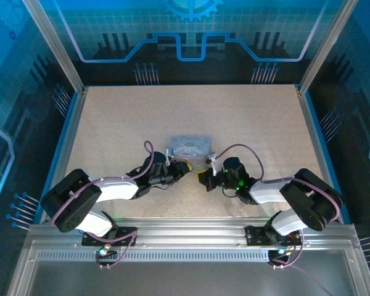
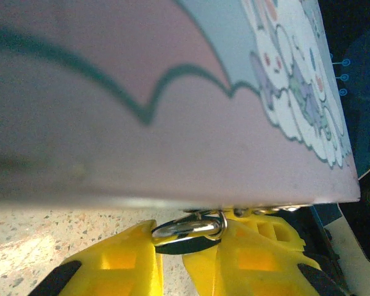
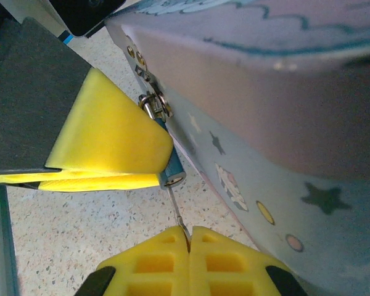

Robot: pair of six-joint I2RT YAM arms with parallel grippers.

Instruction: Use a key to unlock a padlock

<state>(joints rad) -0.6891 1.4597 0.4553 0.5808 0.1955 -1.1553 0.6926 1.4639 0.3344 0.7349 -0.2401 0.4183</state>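
At the near long side of the pale lilac rectangular tin with a cartoon print (image 1: 188, 147), at the middle of the speckled beige table (image 1: 111, 123), my two grippers face each other. My left gripper (image 2: 186, 242) has its yellow fingers (image 2: 120, 262) closed on the small dark padlock with a bluish metal end (image 3: 171, 171). The padlock's silver shackle (image 2: 188, 227) hangs at the metal hasp (image 3: 149, 102) on the tin's near wall. My right gripper (image 3: 189, 239) has its yellow pads pressed together, pinching the thin pale grey metal key (image 3: 177, 213). The key runs from the pads to the padlock, its far tip touching the padlock's end face. Whether it sits inside the keyway, I cannot tell.
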